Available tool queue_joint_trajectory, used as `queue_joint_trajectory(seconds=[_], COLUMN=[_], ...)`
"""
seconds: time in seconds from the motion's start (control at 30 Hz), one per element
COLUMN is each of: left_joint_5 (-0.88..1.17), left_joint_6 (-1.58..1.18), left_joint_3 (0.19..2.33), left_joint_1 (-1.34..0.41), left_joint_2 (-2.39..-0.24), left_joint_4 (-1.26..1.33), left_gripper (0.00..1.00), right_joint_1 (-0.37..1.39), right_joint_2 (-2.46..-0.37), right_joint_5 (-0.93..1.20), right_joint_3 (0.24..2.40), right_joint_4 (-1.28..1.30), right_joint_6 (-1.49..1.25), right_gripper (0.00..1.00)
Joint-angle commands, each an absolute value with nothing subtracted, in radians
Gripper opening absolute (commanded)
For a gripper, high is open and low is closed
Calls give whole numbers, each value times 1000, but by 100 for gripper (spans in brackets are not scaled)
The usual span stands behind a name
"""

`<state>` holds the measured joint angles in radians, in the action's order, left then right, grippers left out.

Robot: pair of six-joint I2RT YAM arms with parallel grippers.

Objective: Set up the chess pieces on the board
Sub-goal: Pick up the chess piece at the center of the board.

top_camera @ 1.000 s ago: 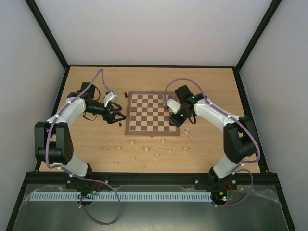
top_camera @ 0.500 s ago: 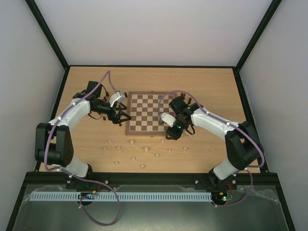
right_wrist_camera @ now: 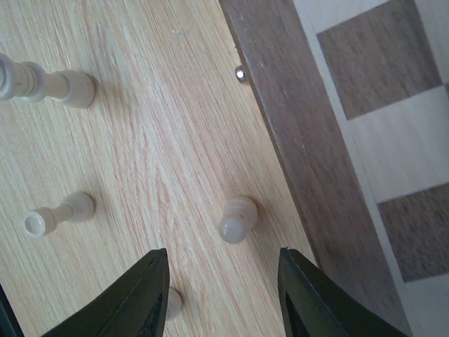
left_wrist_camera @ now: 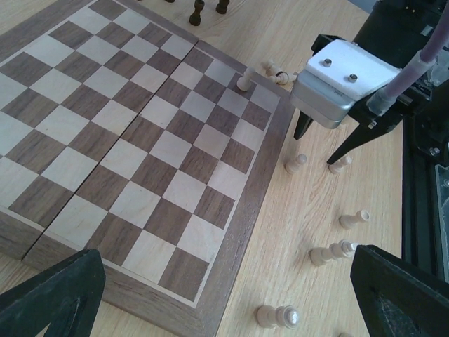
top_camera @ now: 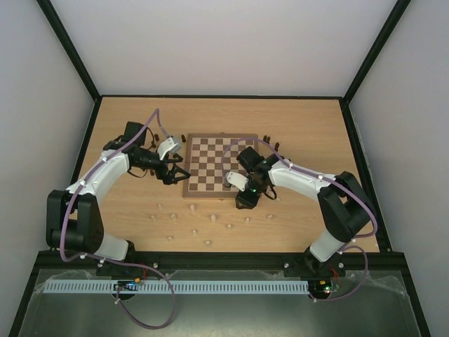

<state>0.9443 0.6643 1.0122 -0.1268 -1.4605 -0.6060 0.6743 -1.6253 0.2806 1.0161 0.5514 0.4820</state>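
Light wood tabletop (top_camera: 302, 119) carried the board (top_camera: 210, 165) at mid-frame, with pale chess pieces (top_camera: 212, 219) scattered below it. Near the board's lower rim the right gripper (right_wrist_camera: 223, 261) hung partly spread, a pale pawn (right_wrist_camera: 237, 219) just beyond its tips. At the board's left edge the left gripper (left_wrist_camera: 226, 251) gaped wide.

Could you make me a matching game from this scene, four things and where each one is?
1. left end effector
2. right end effector
3. lone pale pawn
4. cluster of dark pieces

A. on the table by the board's far right corner
B. standing on the board
C. over pale pieces on the table
D. beside the board's left edge

Pairs: 1-D, 2-C, 3-B, 4-A
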Motion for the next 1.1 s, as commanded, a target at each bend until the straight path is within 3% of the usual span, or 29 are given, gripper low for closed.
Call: queue_joint_trajectory(seconds=[0.0,0.8,1.07], left_joint_5=[943,945,944], left_joint_6=[674,676,675], left_joint_3=[995,983,978], left_joint_1=[-129,-127,-127], left_joint_2=[-1434,-1437,-1439], left_joint_4=[-602,-588,-583], left_gripper=[99,99,99], right_joint_1=[694,720,722], right_joint_2=[-1665,-1751,-1757], right_joint_5=[260,240,235], right_joint_3=[1037,1073,1068], right_joint_4=[552,533,534], right_joint_6=[465,462,460], right_gripper=[44,27,13])
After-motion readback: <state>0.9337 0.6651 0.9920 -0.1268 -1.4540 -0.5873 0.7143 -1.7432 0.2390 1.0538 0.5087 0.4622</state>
